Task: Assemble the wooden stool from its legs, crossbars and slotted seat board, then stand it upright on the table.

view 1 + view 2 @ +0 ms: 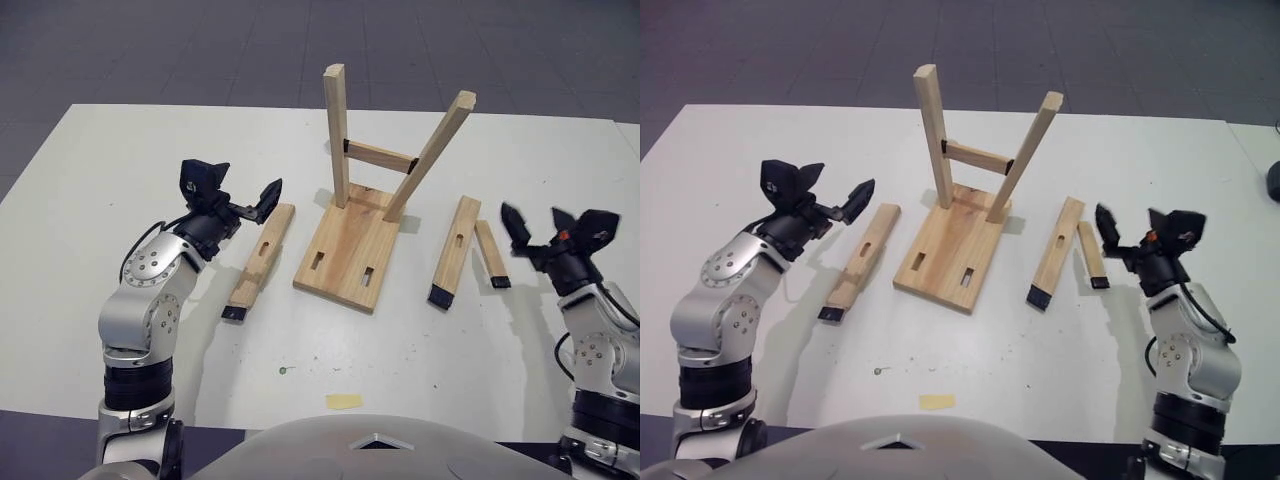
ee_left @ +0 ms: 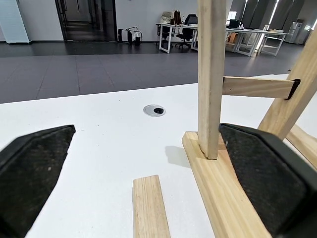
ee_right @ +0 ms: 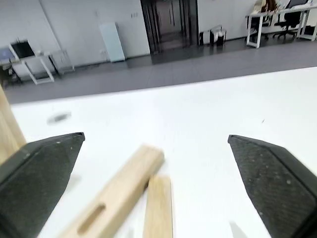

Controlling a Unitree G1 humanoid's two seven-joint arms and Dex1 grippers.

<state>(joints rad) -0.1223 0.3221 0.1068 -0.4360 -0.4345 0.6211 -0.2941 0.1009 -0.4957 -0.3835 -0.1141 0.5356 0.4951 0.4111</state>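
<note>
On the white bench (image 1: 120,160), the slotted seat board (image 1: 345,255) is laid flat; two upright legs (image 1: 337,130) are stood in it, joined by a crossbar (image 1: 380,156); a left loose leg (image 1: 262,258) and a right loose leg (image 1: 455,248) are laid either side; a short crossbar (image 1: 491,254) is laid just beside the right one; the left hand (image 1: 240,190) is held spread near the left loose leg's far end; the right hand (image 1: 540,225) is held spread near the short crossbar.

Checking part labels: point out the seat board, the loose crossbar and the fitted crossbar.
seat board (image 1: 345,247), left eye view, bare middle.
loose crossbar (image 1: 490,252), left eye view, mid-length.
fitted crossbar (image 1: 380,156), left eye view, mid-span between the legs.
</note>
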